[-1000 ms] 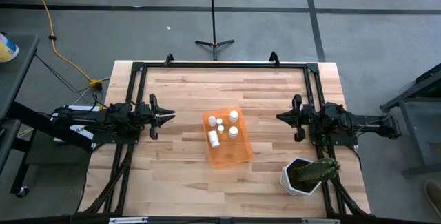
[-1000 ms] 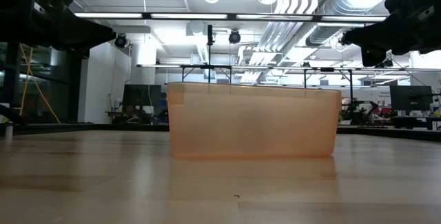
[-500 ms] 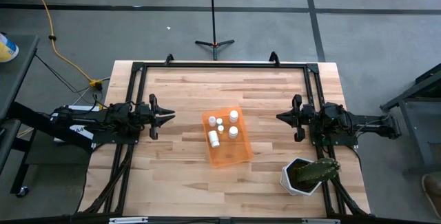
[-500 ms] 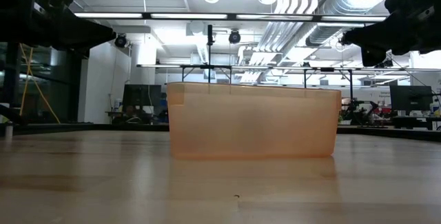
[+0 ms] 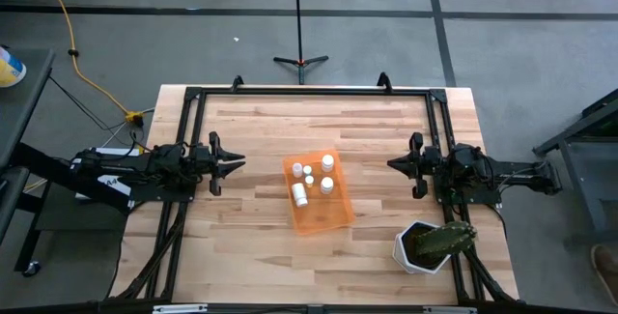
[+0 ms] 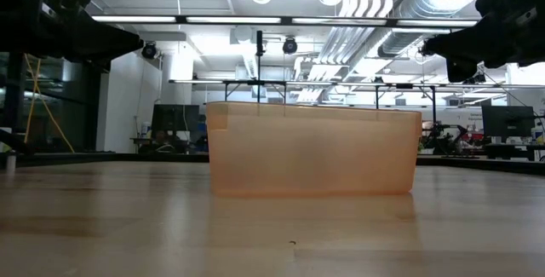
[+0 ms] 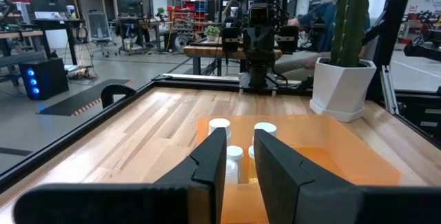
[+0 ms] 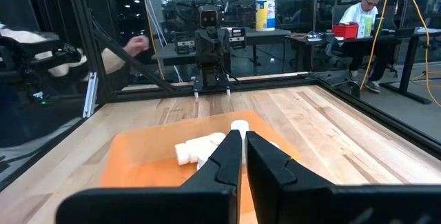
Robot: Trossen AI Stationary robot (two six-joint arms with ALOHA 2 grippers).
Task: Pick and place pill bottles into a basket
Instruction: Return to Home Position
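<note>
The pill bottles [image 5: 309,181] are all inside the orange basket [image 5: 330,219], gathered in its far half. Most stand upright and one lies on its side. The basket sits near the middle of the table [image 5: 251,237], with its long axis running from the far edge toward the near edge, a little turned. It lies between the two arms, about equally far from each. The left gripper [image 5: 239,162] hovers well apart on one side with its fingers [image 7: 210,163] a narrow gap apart and empty. The right gripper [image 5: 391,164] faces it from the other side, near the plant pot [image 5: 425,246], with its fingers [image 8: 231,156] almost together and holding nothing. I see no bottle outside the basket, so I judge that nothing is left to pick. The low view shows only the basket wall [image 6: 312,149]; the bottles show only from above and from the wrists.
</note>
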